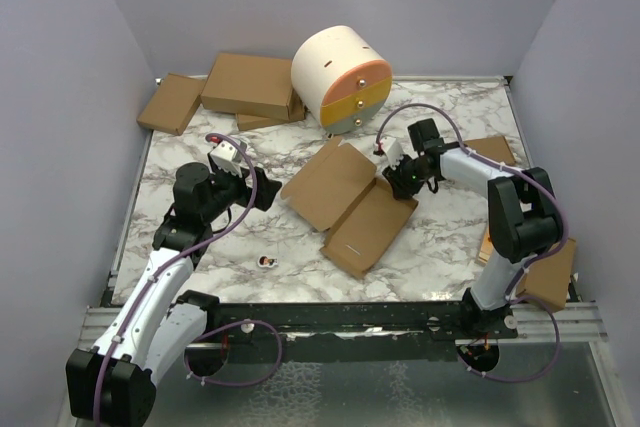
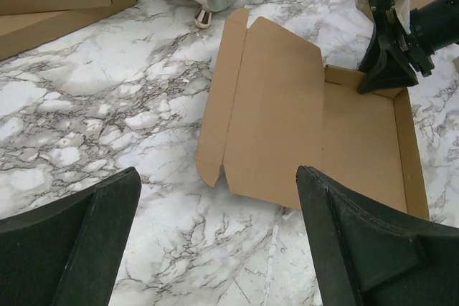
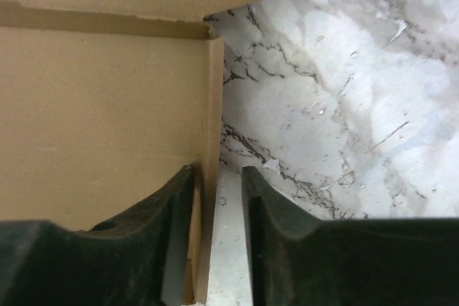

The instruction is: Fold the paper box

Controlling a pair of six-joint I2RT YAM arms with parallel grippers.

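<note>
Between the right fingers [image 1: 398, 184], one raised side wall of the paper box [image 1: 350, 209] is standing on edge. The fingers are straddling it near a corner of the tray and sitting only narrowly apart. The wall is lying close against one finger, while a strip of marble table [image 1: 200, 137] is showing between it and the other. They are not pinching the card and are gripping nothing.

The box is lying in the middle of the table, inside facing up and partly folded. Its tray half, with low walls raised, is reaching from the right fingers' tips toward the arm bases, its long axis running diagonally. The broad lid panel is spreading flat from the tray's long side toward the left fingers [image 1: 266, 195], with a narrow flap along its outer edge.

The left fingers are spread wide and holding nothing. They are hovering over bare marble and pointing at the lid's free edge without touching it.

Beyond both sets of fingers, a round cream cabinet [image 1: 340, 77] with yellow and orange drawers is standing behind the box. Brown cartons [image 1: 250, 85] are lying stacked farther out from the left fingers.
</note>
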